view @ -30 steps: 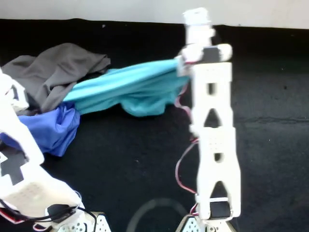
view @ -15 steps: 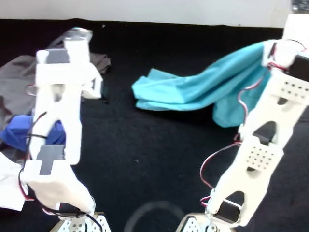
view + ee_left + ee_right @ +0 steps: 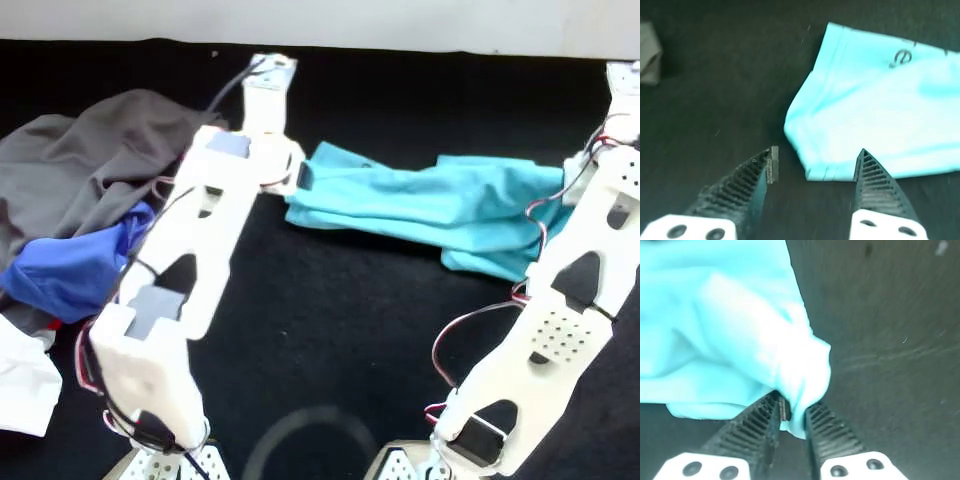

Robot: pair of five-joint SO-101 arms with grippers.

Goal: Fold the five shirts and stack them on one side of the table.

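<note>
A turquoise shirt lies stretched across the back middle of the black table. My right gripper is shut on a bunched fold of the turquoise shirt at its right end, by the right arm. My left gripper is open, its fingertips straddling the near corner of the turquoise shirt just above the table; it sits at the shirt's left end. A grey shirt, a blue shirt and a white shirt lie heaped at the left.
The left arm stretches diagonally over the table's left half. A pale wall runs along the table's far edge. Black tabletop lies bare between the two arm bases.
The right gripper has dragged the turquoise shirt rightward out of the pile. The left arm has swung in to the shirt's left corner.
</note>
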